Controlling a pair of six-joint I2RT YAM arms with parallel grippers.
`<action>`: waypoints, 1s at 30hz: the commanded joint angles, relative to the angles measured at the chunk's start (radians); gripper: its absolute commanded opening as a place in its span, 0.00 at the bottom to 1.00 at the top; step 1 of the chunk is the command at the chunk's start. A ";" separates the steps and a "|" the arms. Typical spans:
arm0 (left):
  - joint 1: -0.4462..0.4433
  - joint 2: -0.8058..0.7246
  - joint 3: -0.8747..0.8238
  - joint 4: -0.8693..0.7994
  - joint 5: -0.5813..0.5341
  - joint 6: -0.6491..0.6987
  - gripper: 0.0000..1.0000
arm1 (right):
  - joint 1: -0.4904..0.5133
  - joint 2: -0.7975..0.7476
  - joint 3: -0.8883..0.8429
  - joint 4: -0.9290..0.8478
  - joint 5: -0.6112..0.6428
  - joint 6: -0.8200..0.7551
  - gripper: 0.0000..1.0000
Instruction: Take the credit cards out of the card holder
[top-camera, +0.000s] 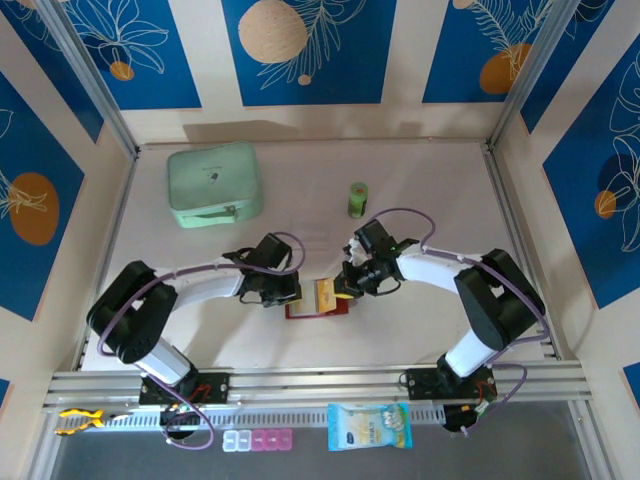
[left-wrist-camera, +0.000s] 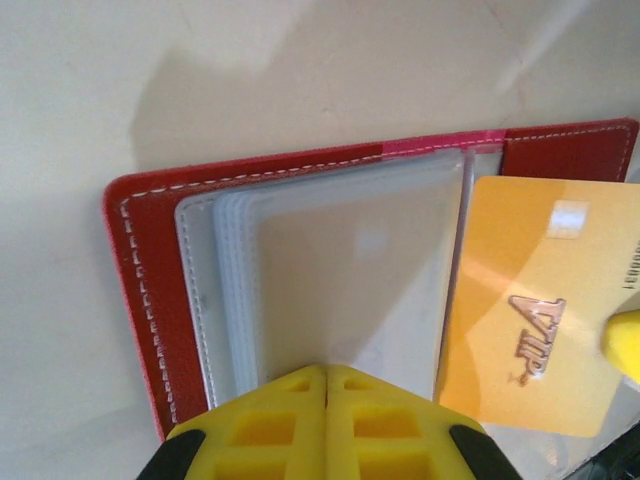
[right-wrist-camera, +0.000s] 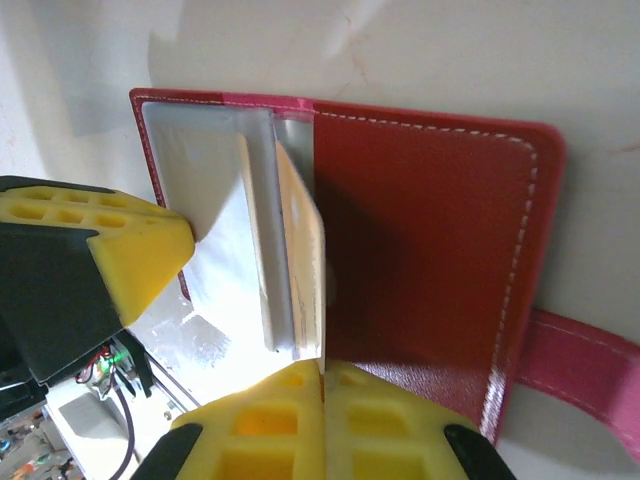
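While the left gripper (left-wrist-camera: 327, 380), jaws pressed together, rests on the card holder (left-wrist-camera: 135, 300), the right gripper (right-wrist-camera: 322, 372) pinches a credit card (right-wrist-camera: 300, 235) running lengthwise straight ahead of it.

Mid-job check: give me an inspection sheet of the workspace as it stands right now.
Surface: pale table, no spills seen.
Job's things: dark red card holder lies open, clear sleeves facing up; one orange credit card marked VIP is tilted up by the spine.
Clutter: mint-green zip case and small green cylinder at the far side; blue-and-yellow packet, pill box and yellow object below the rail.
Grippers: left gripper shut, tips on the sleeves; right gripper shut on the credit card's edge.
Cables: purple cables loop along both arms; no snag seen.
Surroundings: blue leaf-print wall panels; aluminium rail.
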 joint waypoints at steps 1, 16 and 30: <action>-0.005 -0.038 -0.008 -0.025 -0.003 -0.016 0.05 | -0.003 -0.031 0.035 -0.109 0.026 -0.054 0.03; 0.020 -0.083 -0.069 -0.010 -0.045 0.011 0.25 | 0.029 0.031 0.122 -0.145 0.021 -0.076 0.03; 0.020 -0.047 -0.086 0.038 -0.012 -0.011 0.27 | 0.075 0.090 0.187 -0.193 0.076 -0.050 0.11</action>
